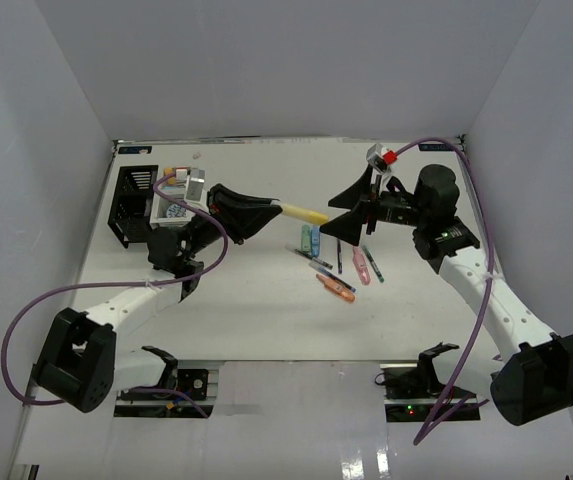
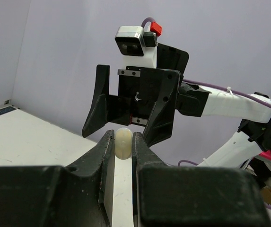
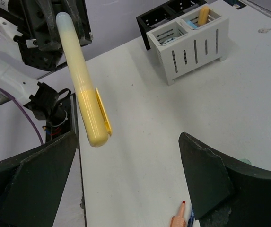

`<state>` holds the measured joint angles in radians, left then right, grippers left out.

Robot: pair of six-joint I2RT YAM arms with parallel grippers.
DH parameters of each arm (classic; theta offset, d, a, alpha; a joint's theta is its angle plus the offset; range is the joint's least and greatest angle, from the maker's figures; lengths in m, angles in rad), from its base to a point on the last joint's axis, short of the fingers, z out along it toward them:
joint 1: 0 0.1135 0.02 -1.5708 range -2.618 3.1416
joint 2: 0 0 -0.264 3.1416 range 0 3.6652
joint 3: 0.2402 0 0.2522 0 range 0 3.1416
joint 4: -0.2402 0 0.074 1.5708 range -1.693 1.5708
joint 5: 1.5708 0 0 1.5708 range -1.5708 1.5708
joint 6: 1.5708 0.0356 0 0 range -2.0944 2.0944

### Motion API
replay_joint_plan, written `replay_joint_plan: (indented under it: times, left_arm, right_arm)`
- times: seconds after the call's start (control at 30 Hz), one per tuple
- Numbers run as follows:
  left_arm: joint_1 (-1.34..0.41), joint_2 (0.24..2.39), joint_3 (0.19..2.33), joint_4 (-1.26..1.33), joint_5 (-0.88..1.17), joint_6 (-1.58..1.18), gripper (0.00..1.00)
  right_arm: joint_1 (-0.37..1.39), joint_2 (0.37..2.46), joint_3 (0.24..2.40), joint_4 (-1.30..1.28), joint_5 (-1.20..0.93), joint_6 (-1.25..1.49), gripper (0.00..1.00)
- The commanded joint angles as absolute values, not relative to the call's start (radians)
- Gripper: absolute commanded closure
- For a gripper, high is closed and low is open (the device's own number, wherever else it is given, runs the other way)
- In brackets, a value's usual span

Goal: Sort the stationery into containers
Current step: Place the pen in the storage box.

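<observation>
Gripping the yellow marker [image 1: 301, 211] by one end, the left pincer [image 1: 271, 209] is clamped shut on it and holds it level in the air above the surface [image 1: 246, 320]. The barrel points right. Its free end sits at the mouth of the right pincer [image 1: 344, 208], whose fingers are spread wide and touch neither side of it. From the right wrist the marker tip lies nearer one finger than the other, with a gap at each.

The white container [image 1: 169, 208] and the black container [image 1: 131, 205] stand touching at the far left of the surface, the black one against the left edge. An orange marker [image 3: 203, 14] stands upright in the white one.

The loose stationery lies centre-right, well apart from both containers and just nearer than the right pincer: a green marker [image 1: 306, 240], a blue marker [image 1: 315, 240], a pink marker [image 1: 360, 265] and dark pens [image 1: 339, 255]. The enclosure walls [image 1: 46, 200] run along the left, right and far edges.
</observation>
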<state>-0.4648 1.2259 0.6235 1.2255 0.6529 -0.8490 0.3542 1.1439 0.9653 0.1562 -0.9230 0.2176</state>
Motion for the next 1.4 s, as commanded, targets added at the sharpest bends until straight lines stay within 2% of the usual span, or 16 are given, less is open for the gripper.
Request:
replay_joint_plan:
  times: [0.0,0.2,0.23,0.33,0.53,0.63,0.7,0.73,0.8,0.87,1.0,1.03,1.13,1.17,1.27,1.37]
  left_arm:
    - [-0.46,1.235,0.637,1.292,0.66,-0.877,1.0]
    - [-0.46,1.249,0.64,1.315,0.666,-0.891,1.0]
    - [-0.46,1.249,0.643,1.318,0.669,-0.891,1.0]
    - [-0.46,1.255,0.644,1.327,0.673,-0.899,1.0]
    - [-0.46,1.259,0.644,1.342,0.67,-0.91,1.0]
    - [-0.46,1.264,0.644,1.354,0.667,-0.913,1.0]
    - [-0.46,1.264,0.649,1.348,0.67,-0.911,1.0]
    - [-0.46,1.264,0.647,1.347,0.675,-0.908,1.0]
    - [-0.46,1.261,0.644,1.329,0.681,-0.902,0.98]
    - [-0.46,1.255,0.641,1.298,0.683,-0.893,0.9]
    - [-0.46,1.232,0.623,1.253,0.687,-0.864,0.68]
    - [-0.46,1.223,0.623,1.232,0.689,-0.848,0.59]
    - [-0.459,1.178,0.637,1.093,0.69,-0.753,0.45]
    - [-0.459,1.164,0.643,0.998,0.689,-0.718,0.34]
    - [-0.459,1.105,0.687,0.748,0.654,-0.545,0.17]
    - [-0.459,1.054,0.751,0.491,0.591,-0.314,0.09]
  right_arm:
    - [0.351,1.146,0.994,0.259,-0.988,0.259,0.05]
    - [0.351,1.164,1.0,0.299,-1.011,0.296,0.0]
    - [0.351,1.167,0.999,0.311,-1.014,0.302,0.06]
    - [0.353,1.175,1.002,0.327,-1.025,0.314,0.11]
    - [0.351,1.189,1.012,0.328,-1.049,0.324,0.28]
    - [0.353,1.19,1.011,0.328,-1.057,0.327,0.44]
    - [0.351,1.187,1.009,0.328,-1.058,0.327,0.62]
    - [0.351,1.186,1.009,0.327,-1.057,0.325,0.76]
    - [0.353,1.181,1.011,0.324,-1.06,0.327,0.87]
    - [0.353,1.177,1.011,0.319,-1.06,0.325,0.92]
    - [0.351,1.164,1.012,0.293,-1.058,0.312,0.92]
    - [0.351,1.16,1.012,0.269,-1.057,0.305,0.92]
    - [0.35,1.149,1.009,0.207,-1.049,0.27,0.92]
    - [0.345,1.146,1.008,0.19,-1.048,0.262,0.92]
    - [0.331,1.132,0.999,0.12,-1.046,0.23,0.92]
    - [0.319,1.121,0.997,0.031,-1.036,0.196,0.92]
